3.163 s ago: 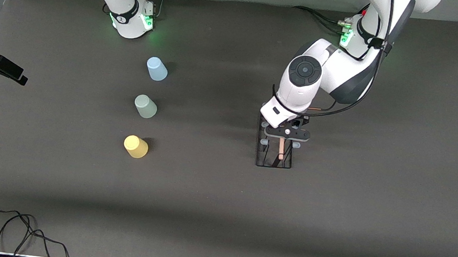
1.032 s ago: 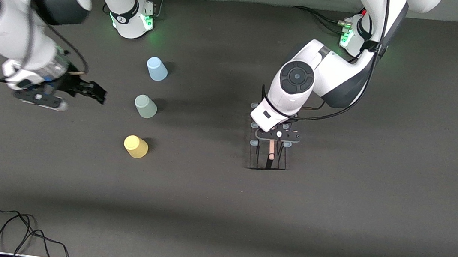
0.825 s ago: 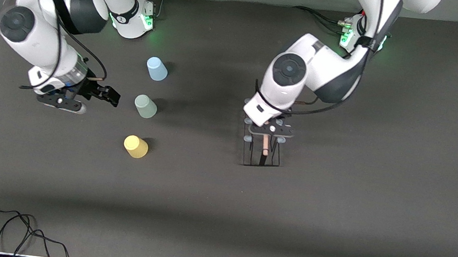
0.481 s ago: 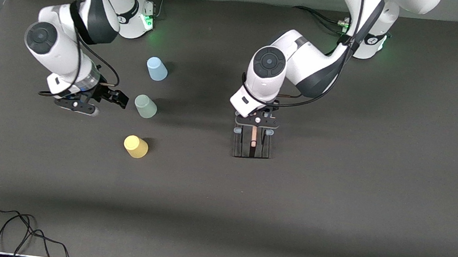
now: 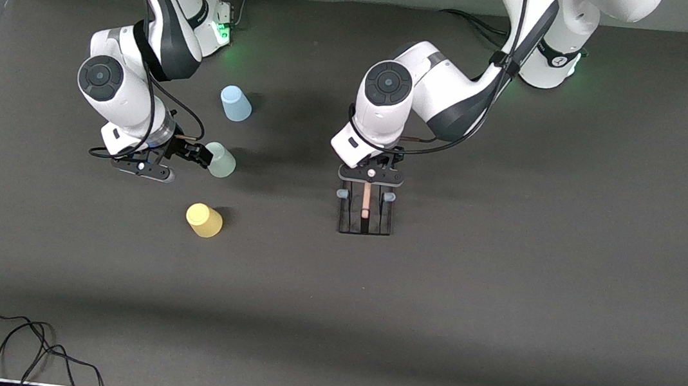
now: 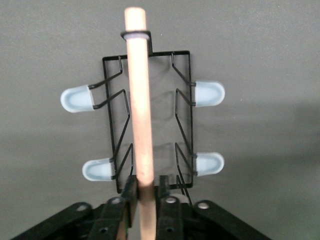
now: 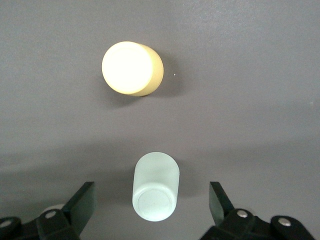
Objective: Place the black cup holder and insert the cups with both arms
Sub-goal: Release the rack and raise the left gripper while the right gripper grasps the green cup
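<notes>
A robotics lab bench is showing here: two white jointed robot arms point(image 5: 137, 72) with green-lit bases are standing on a table draped in a plain dark grey mat point(image 5: 500, 301), a loose black cable point(image 5: 9, 343) is trailing along its edge, and bare grey wall is running past the bases.

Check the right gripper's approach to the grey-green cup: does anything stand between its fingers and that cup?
Nothing visible does. The right gripper is open, its fingers on either side of the grey-green cup, with bare table between.

Wire black cup holder point(image 6: 150, 125), wooden handle point(image 6: 140, 100)
</notes>
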